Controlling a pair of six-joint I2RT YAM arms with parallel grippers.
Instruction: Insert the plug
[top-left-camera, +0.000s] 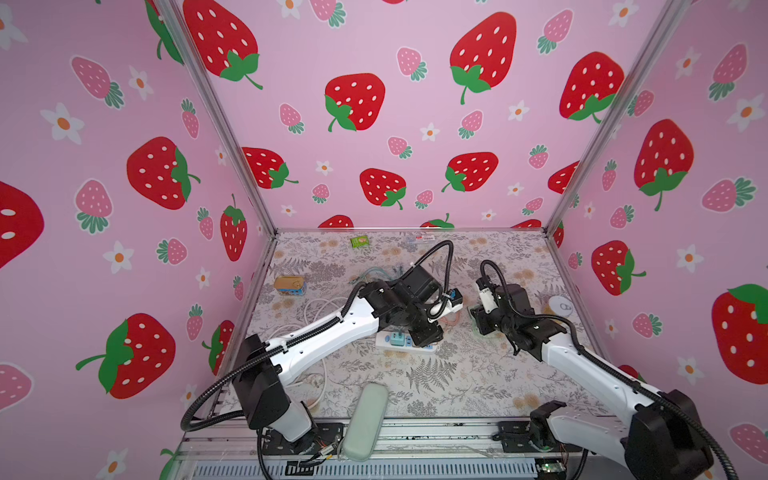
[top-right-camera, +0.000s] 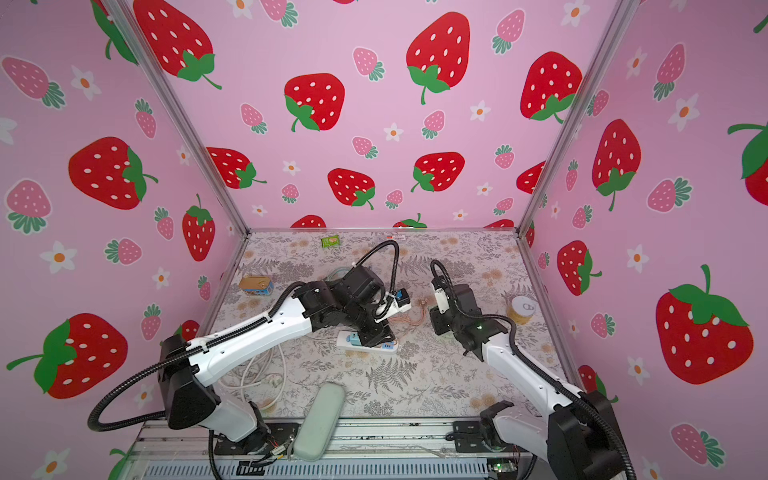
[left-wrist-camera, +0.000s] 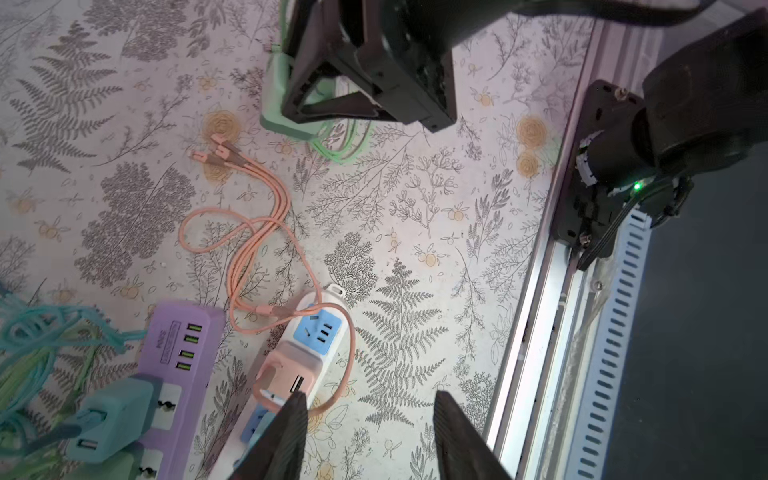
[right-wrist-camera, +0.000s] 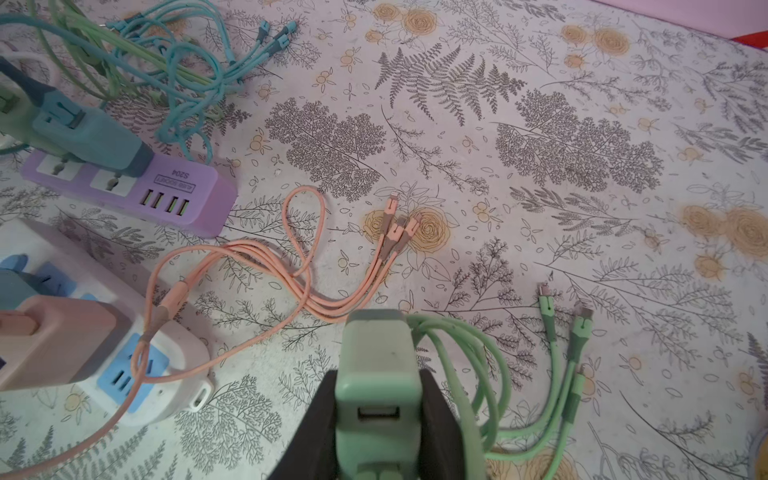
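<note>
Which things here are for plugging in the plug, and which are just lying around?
For the job: green charger plug, gripped by the right gripper; white power strip; purple power strip; left gripper, open.
Just lying about: tin can, green sachet, pale green case, yellow tub.

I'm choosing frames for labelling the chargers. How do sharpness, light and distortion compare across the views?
Both top views: wide-angle, walls splayed, white power strip small, half hidden. Left wrist view: pink charger crisp, left gripper blurred at the frame edge. Right wrist view: even light, green charger slightly soft, pink cable tips sharp.
</note>
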